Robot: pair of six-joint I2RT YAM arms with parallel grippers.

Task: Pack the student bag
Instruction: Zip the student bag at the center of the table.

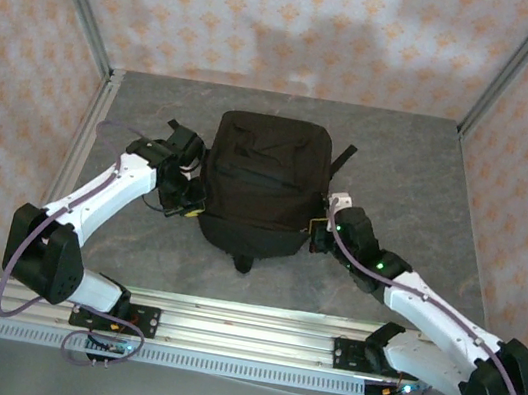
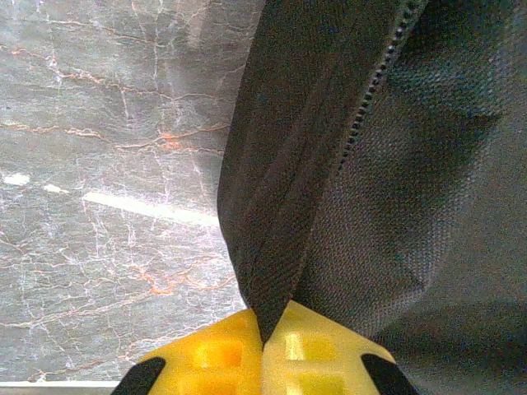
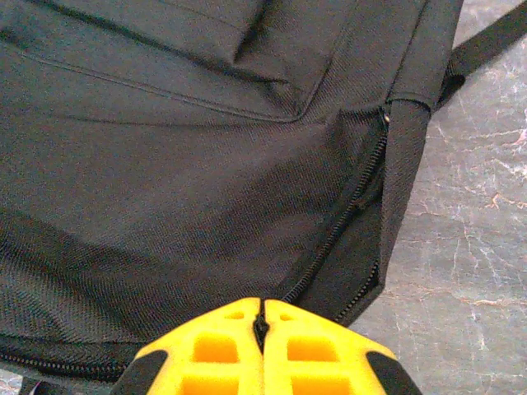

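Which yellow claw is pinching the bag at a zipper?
The right gripper: the zipper of the student bag runs straight into its grip. The left gripper pinches plain fabric.

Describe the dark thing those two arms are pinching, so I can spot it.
Start at the grey marbled table, between the two white arms. There lies the student bag, a big black backpack with zippers, pinched at its sides by the left gripper and right gripper. It is soft dark cloth, unlike the white arms and stone.
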